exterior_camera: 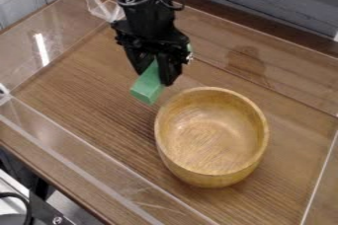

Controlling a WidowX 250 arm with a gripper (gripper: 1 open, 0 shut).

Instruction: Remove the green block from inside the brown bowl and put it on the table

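Gripper (156, 71) pts nearly straight down w/ its jaws pinching the upper end of the green block (148, 89), which hangs low over the table (79, 81) just left of the empty brown bowl (211, 135), prob. for set-down.

Bowl (211, 135) sits on table (79, 81), right of centre, near front wall. Block (148, 89) hangs in gripper (154, 74) just left of and behind bowl's rim, outside bowl, close above tabletop.
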